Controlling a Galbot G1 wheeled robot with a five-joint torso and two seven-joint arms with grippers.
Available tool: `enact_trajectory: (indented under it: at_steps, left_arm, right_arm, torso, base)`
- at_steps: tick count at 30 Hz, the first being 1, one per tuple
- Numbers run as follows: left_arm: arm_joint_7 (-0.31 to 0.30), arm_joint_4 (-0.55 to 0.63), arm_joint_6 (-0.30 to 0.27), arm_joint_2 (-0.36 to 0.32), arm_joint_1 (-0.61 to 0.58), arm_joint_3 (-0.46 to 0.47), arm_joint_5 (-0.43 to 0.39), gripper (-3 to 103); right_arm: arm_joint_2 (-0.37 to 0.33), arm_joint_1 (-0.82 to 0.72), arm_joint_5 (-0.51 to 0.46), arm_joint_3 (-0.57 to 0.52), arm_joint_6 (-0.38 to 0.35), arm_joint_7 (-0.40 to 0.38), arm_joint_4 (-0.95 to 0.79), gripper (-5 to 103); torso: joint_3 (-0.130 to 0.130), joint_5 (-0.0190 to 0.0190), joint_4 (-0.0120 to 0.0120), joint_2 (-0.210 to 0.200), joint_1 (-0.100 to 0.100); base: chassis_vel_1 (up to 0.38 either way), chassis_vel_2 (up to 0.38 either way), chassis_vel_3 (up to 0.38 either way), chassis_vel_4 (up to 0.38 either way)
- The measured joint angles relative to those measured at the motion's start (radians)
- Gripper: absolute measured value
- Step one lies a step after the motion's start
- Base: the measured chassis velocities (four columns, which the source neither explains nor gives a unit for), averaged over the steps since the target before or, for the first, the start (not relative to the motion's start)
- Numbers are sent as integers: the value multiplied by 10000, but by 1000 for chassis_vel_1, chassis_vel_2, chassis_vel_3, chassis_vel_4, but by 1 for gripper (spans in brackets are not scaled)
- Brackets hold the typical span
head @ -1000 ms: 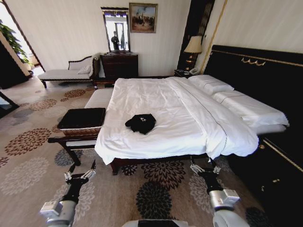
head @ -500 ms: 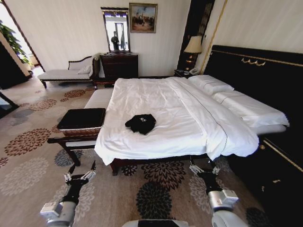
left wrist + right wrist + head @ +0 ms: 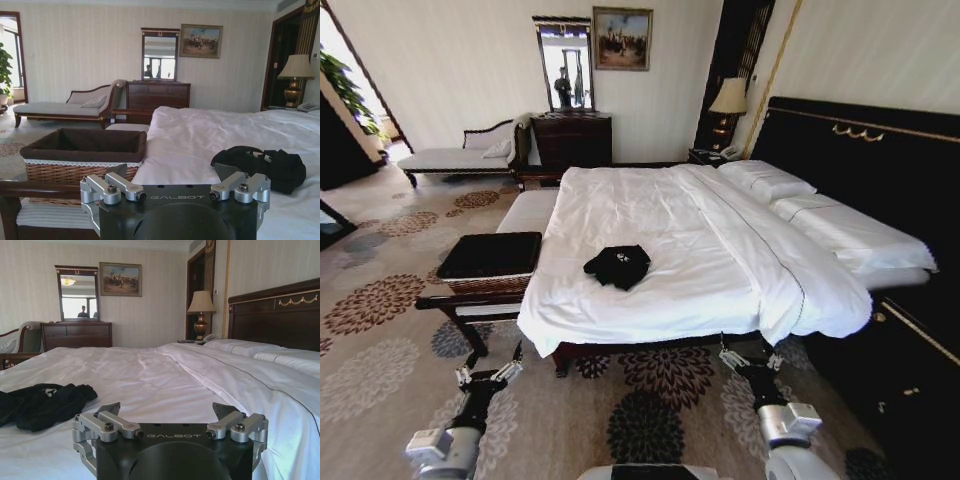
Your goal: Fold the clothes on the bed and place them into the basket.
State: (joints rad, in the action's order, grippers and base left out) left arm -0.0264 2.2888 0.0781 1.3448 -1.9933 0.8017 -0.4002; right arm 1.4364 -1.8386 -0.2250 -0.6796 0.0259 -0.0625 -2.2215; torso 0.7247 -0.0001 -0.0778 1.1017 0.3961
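Note:
The clothes [image 3: 618, 266], a small black crumpled top, lie on the white bed [image 3: 670, 225] near its foot edge. Left of the bed's foot the brown wicker basket [image 3: 485, 281] rests on a bench. Both grippers are held above the height of the bed top, short of the bed's near long side. My left gripper [image 3: 488, 372] is open and empty; its wrist view looks past it to the basket [image 3: 75, 170] and the clothes [image 3: 265, 167]. My right gripper [image 3: 752, 358] is open and empty too. From its wrist, the clothes [image 3: 40, 405] lie on the sheet [image 3: 165, 375] well beyond the fingers.
A striped bench [image 3: 470, 302] with dark wooden arms carries the basket. The tall black headboard [image 3: 860, 160] bounds the right. At the far wall stand a pale chaise longue [image 3: 460, 156], a dark dresser [image 3: 572, 138] and a lamp [image 3: 728, 97]. Patterned carpet [image 3: 380, 340] lies open on the left.
The whole head view has shifted slightly, with the bed's near side a little lower and nearer: the camera moved. Clothes, basket and both grippers keep their places.

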Motion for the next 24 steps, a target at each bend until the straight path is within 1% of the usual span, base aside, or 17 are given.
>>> enact_trajectory:
  at_steps: [9,24]
  left_arm:
    - [12,-51,2,12,0,-7,-25,98]
    - [25,-139,11,22,7,-59,-27,98]
  right_arm:
    - [6,40,4,37,2,-60,70,100]
    - [-15,62,-53,53,1,-141,121,100]
  torso:
    - [2,2,0,-1,5]
    - [0,0,0,0,-1]
  base:
    - [-180,55,178,-49]
    - [-128,61,126,-63]
